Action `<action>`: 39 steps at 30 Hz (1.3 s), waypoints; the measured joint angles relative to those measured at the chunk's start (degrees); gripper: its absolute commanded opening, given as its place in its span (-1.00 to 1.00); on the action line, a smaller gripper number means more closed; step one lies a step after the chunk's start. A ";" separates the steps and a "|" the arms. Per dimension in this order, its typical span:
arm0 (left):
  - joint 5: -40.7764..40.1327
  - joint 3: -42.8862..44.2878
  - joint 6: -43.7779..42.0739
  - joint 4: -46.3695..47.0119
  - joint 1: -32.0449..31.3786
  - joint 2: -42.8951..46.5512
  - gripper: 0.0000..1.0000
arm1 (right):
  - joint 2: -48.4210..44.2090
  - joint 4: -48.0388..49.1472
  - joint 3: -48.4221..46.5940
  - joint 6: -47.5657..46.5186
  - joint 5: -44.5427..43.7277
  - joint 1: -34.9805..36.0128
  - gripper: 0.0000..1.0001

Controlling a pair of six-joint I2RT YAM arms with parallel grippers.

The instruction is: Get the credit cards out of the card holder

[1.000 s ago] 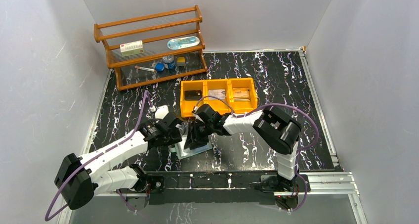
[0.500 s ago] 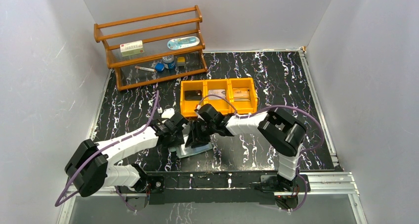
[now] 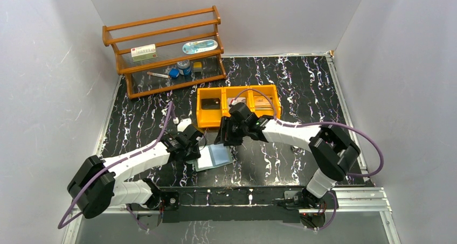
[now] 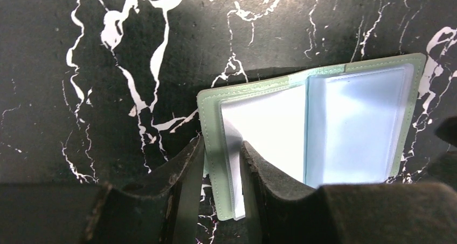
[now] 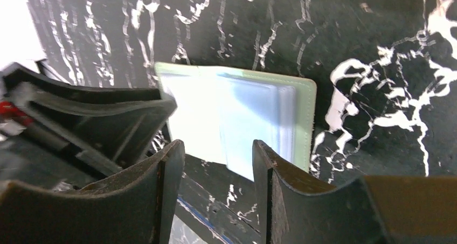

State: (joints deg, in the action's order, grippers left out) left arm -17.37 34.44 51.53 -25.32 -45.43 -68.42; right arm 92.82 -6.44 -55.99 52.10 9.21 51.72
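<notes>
Since a second ago the right arm has stretched out and swung its right hand point(image 3: 223, 138) up off the card holder point(image 3: 215, 157), toward the orange bin point(image 3: 215, 89), so the holder's open pages are now uncovered in the overhead view. It lies spread open and flat on the black marbled desk point(image 3: 302, 93), just in front of the bin and between the two hands. In the right wrist view the right hand point(image 5: 215, 150) hangs above the holder point(image 5: 242, 114) with its fingers well apart and nothing between them. My left hand point(image 3: 194, 148) sits at the holder's left end. In its wrist view the left hand point(image 4: 222, 144) has its fingers drawn close together, with the pale green left border of the holder point(image 4: 323, 131) lying in the narrow gap. One fingertip point(image 4: 253, 158) overlaps the white inner page and the other stands just off the edge, over the desk. Whether they truly pinch the cover I cannot tell. A tan credit card point(image 3: 264, 104) lies in the bin's right compartment, partly behind the right arm's cable.
</notes>
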 measured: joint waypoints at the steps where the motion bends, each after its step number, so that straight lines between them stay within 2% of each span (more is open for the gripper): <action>1: 0.11 0.00 -0.31 0.52 0.00 0.04 -0.43 | 0.39 -0.22 0.39 -0.20 0.39 -0.31 0.12; 10: 1.42 0.00 -1.60 2.36 0.00 -1.53 -0.46 | 4.46 -2.03 0.98 -1.31 3.28 -0.11 0.13; 39: 3.48 0.00 -2.47 3.10 0.00 -1.68 -0.49 | 2.47 -7.63 0.09 -5.01 -1.38 -0.07 0.13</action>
State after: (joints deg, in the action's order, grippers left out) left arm -13.89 34.44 49.06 -22.22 -45.43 -70.11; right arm 95.29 -14.06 -55.90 47.09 7.84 51.66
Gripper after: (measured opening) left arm 0.261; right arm 0.565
